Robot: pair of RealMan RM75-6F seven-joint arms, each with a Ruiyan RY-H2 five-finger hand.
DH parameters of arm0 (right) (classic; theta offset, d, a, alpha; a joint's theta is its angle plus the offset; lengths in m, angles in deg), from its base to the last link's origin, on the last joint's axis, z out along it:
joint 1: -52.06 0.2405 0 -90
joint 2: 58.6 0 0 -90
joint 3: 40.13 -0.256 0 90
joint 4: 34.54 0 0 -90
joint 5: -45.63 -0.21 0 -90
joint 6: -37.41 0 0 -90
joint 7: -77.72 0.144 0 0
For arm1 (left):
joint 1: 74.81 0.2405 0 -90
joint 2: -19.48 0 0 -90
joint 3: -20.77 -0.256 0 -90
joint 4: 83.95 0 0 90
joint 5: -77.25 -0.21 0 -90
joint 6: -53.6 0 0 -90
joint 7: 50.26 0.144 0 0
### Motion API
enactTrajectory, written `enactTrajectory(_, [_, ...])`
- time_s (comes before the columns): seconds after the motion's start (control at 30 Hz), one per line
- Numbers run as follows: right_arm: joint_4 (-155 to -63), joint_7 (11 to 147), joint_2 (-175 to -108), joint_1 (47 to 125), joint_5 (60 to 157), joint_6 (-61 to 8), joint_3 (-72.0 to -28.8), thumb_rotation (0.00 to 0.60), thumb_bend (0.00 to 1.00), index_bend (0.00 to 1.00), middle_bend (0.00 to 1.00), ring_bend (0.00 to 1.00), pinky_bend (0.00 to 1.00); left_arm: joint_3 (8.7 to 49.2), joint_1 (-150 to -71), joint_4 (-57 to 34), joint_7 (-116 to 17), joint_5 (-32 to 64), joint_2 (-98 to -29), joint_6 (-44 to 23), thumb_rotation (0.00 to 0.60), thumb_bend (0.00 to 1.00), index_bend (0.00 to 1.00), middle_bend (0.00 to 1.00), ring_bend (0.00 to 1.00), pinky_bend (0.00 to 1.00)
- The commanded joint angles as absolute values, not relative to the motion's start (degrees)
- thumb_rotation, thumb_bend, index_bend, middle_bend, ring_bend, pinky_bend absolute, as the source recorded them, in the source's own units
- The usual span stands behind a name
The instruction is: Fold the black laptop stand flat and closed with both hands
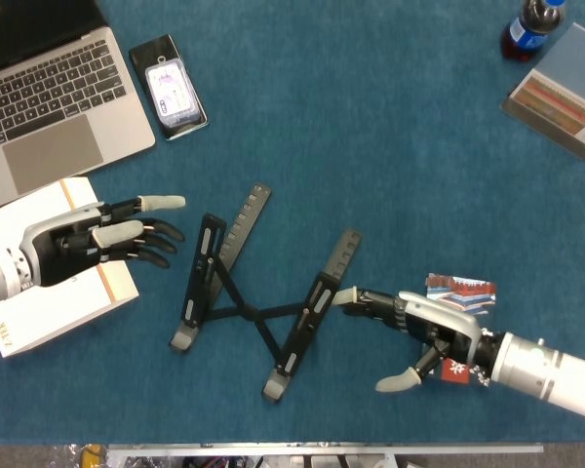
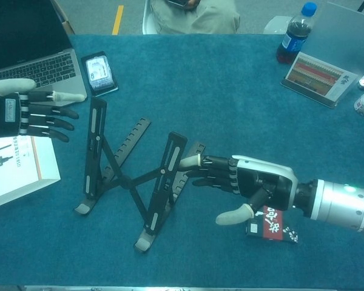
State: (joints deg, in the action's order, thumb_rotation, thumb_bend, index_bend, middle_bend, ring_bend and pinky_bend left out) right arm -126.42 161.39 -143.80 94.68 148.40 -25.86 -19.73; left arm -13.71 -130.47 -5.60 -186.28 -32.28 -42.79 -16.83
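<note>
**A:** Head view: what is shown?

**B:** The black folding laptop stand of hinged metal bars lies spread on the blue felt-covered table, between my two hands. Its two long arms run near-parallel, from rubber-tipped feet at the near edge up toward the far right; the crossed links join them side to side. My left hand hovers over the white box, fingers straight and apart, grasping nothing, just clear of the left arm. My right hand reaches its fingertips to the right arm; I cannot tell whether they touch. Thumb hangs free; nothing held.

**A:** And the chest view?

**B:** The stand stands partly raised, links crossed in an X. Left hand and right hand flank it, palms inward: I judge this placement suits pressing the two arms together. A small red-and-black packet sits under the right wrist.
</note>
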Motion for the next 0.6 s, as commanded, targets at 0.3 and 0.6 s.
enactTrajectory(0.3, [-126.8,161.3,-142.8,94.2,149.1,-26.9,-19.4,0.6,0.07,0.13,0.08,0.0,0.01,-12.1,-130.8,-5.5,-184.5,-30.8,-43.7,-14.2,0.368,0.25,0.09,0.28,0.21,0.25])
enactTrajectory(0.6, [-127.4,160.8,-140.8,93.3,149.1,-28.1,-18.9,0.6,0.07,0.13,0.08,0.0,0.01,-10.2,-130.3,-6.5,-183.8,-29.8,-47.4,-12.2,0.348,0.25,0.09,0.27,0.2,0.21])
